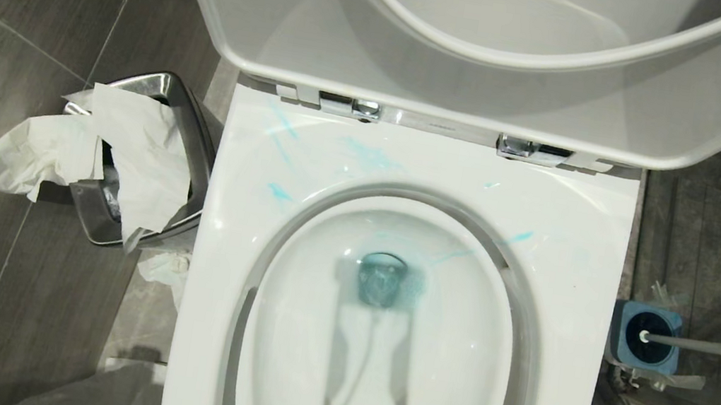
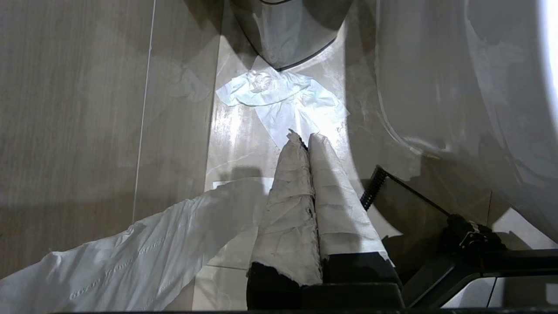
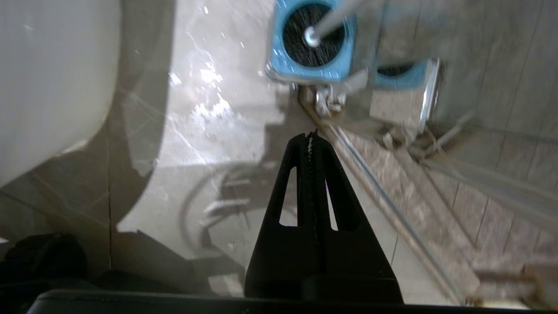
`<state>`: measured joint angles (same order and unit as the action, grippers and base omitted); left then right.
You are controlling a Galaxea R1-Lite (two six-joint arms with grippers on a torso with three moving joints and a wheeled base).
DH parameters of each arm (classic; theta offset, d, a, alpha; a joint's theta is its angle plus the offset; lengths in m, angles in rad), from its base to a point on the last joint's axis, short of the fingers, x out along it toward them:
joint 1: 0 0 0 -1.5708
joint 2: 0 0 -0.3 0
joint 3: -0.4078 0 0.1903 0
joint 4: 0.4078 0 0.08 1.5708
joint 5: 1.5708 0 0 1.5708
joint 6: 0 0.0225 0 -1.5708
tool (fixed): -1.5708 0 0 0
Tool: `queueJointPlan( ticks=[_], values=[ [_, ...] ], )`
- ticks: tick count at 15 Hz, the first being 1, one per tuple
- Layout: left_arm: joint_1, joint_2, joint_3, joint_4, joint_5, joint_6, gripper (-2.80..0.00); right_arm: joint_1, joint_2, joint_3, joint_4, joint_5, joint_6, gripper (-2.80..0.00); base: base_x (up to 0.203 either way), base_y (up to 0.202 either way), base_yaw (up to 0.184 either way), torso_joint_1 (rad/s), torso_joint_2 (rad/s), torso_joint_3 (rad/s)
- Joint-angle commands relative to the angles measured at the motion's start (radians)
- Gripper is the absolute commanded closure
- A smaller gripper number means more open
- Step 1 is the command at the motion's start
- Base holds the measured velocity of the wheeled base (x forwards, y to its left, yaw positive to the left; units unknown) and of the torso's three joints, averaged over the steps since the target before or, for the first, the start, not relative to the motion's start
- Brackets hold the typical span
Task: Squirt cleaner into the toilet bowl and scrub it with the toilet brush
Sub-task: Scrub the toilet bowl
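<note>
Head view: neither of my arms shows here; the bowl (image 1: 383, 334) lies open below me, lid up at the far side.
Cleaner: blue streaks (image 1: 367, 157) already on the far rim and tinted water at the drain, so I judge the squirting done and the brush next.
Brush: the brush (image 1: 703, 346) stands in its blue holder (image 1: 645, 336) on the floor, right of the bowl; the head sits down in the holder and the handle leans off to the right.
Right gripper: my right gripper (image 3: 310, 139) hangs over the floor near the holder (image 3: 311, 41), pointing at it, fingers pressed together, holding nothing.
Left gripper: my left gripper (image 2: 304, 138), fingers wrapped in paper and clenched on nothing, idles low left of the bowl, over tissue (image 2: 279, 93) on the floor near the bin (image 1: 149, 157).
Doing it well: I should open wide before I reach the handle (image 3: 335, 19), take it well above the holder, square across the shaft, then lift straight along it.
Risk: a grip too low could drag the holder with it.
</note>
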<state>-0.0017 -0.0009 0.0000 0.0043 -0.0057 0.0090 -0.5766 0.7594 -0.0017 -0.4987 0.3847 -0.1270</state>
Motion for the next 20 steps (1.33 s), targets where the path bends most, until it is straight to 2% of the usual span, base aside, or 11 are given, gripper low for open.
queueJointPlan(
  ticks=[1,2,3,7,12,16,20],
  values=[
    [0.0,0.001,0.002,0.0,0.0,0.0,0.0,0.001,0.075,0.0,-0.026,-0.004,0.0,0.0,0.0,0.0,0.0,0.0,0.0,0.0],
    [0.0,0.001,0.002,0.0,0.0,0.0,0.0,0.001,0.088,0.001,-0.036,-0.004,-0.002,0.0,0.0,0.0,0.0,0.0,0.0,0.0],
    [0.0,0.001,0.002,0.0,0.0,0.0,0.0,0.001,0.103,0.0,-0.054,-0.004,-0.002,-2.8,0.0,0.0,0.0,0.0,0.0,0.0],
    [0.0,0.001,0.002,0.0,0.0,0.0,0.0,0.001,0.153,0.001,-0.087,-0.01,-0.003,-2.8,0.0,0.0,0.0,0.0,0.0,0.0],
    [0.0,0.001,0.002,0.0,0.0,0.0,0.0,0.001,0.259,0.0,-0.2,-0.013,-0.001,-2.8,0.0,0.0,0.0,0.0,0.0,0.0],
    [0.0,0.001,0.002,0.0,0.0,0.0,0.0,0.001,0.3,-0.001,-0.214,-0.012,0.0,-2.8,0.0,0.0,0.0,0.0,0.0,0.0],
    [0.0,0.001,0.002,0.0,0.0,0.0,0.0,0.0,0.43,-0.044,-0.272,-0.011,0.002,-2.8,0.0,0.0,0.0,0.0,0.0,0.0]
  ],
)
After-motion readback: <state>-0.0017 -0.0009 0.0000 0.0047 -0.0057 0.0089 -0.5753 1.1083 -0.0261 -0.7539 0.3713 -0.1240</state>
